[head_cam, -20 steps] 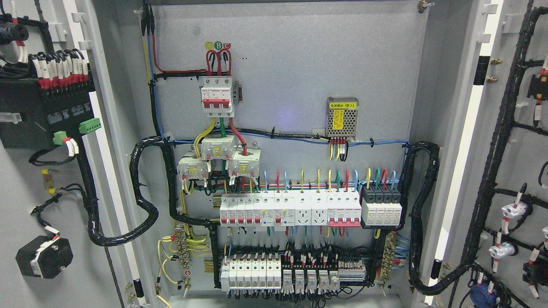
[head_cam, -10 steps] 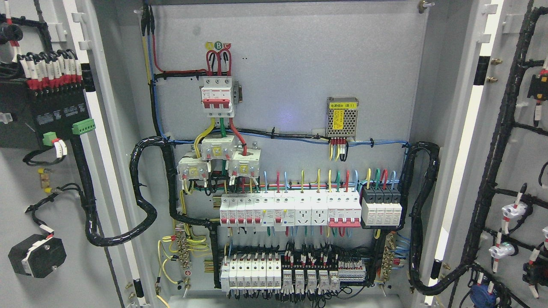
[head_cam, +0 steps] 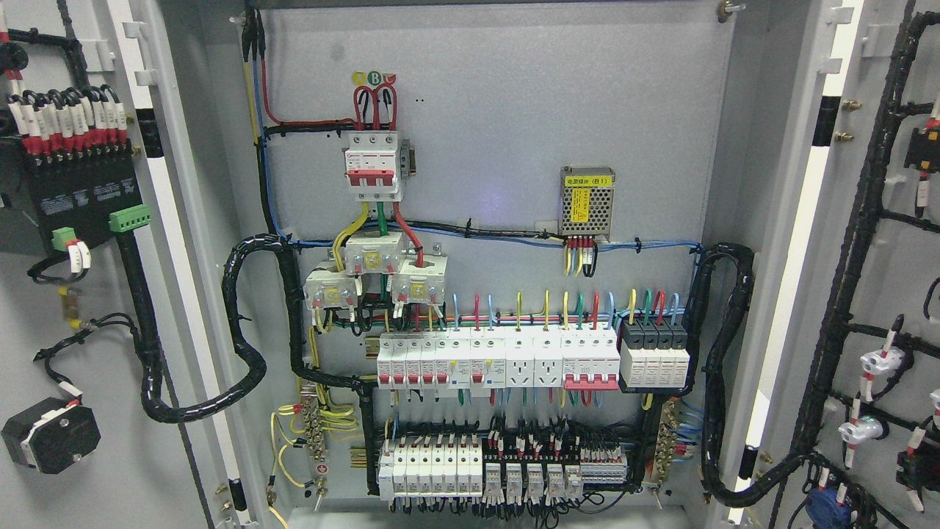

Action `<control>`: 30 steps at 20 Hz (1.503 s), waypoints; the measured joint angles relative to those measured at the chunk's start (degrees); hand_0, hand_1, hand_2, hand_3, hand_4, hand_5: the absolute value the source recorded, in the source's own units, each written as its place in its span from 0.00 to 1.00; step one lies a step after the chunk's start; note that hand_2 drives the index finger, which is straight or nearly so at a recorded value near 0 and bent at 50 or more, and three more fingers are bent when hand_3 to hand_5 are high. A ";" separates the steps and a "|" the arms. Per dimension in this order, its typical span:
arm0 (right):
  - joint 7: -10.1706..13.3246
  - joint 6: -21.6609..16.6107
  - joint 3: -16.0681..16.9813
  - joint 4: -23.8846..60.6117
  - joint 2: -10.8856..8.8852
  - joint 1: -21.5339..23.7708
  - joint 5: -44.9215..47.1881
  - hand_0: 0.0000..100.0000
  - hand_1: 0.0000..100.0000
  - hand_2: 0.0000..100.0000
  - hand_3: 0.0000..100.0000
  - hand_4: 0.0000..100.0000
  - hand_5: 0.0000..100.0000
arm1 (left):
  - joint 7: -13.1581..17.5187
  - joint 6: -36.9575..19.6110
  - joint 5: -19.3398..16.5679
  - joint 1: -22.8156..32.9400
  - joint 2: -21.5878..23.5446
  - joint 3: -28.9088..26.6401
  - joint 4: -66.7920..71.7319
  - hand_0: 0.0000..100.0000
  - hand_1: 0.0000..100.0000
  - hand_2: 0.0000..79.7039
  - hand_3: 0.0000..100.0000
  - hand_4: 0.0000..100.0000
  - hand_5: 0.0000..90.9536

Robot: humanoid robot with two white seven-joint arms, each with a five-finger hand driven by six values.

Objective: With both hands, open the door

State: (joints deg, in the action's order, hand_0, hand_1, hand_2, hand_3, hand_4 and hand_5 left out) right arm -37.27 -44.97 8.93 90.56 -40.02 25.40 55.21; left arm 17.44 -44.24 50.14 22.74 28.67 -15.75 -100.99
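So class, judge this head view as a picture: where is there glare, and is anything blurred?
Head view: sharp across the breakers; a faint bluish glare spot on the back panel; the right door's edge is blown out white; no motion blur visible.

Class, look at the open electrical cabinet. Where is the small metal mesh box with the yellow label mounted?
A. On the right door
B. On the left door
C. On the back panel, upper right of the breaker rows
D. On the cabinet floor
C: the mesh box with the yellow label sits on the back panel, above the breaker rows.
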 measured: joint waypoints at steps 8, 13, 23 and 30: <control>-2.02 0.00 0.18 -0.17 -0.46 0.11 0.00 0.00 0.00 0.00 0.00 0.00 0.00 | -0.30 0.00 0.92 -2.37 1.46 -1.24 2.53 0.00 0.00 0.00 0.00 0.03 0.00; -2.22 0.01 0.62 -0.28 -0.60 0.11 0.05 0.00 0.00 0.00 0.00 0.00 0.00 | -0.61 0.00 1.12 -3.71 2.20 -2.01 3.92 0.00 0.00 0.00 0.00 0.03 0.00; -0.65 0.01 1.39 0.69 0.27 0.06 1.14 0.00 0.00 0.00 0.00 0.00 0.00 | -1.51 4.72 1.12 -7.34 3.29 -3.28 7.59 0.00 0.00 0.00 0.00 0.03 0.00; 0.52 0.01 1.68 2.27 1.75 0.02 3.55 0.00 0.00 0.00 0.00 0.00 0.00 | -1.53 9.95 0.99 -10.90 4.14 -3.68 11.34 0.00 0.00 0.00 0.00 0.03 0.00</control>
State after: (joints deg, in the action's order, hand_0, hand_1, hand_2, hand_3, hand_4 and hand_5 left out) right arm -36.76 -44.96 10.60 92.83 -38.27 25.42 58.76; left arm 15.91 -34.29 51.13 11.84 32.81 -19.43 -89.65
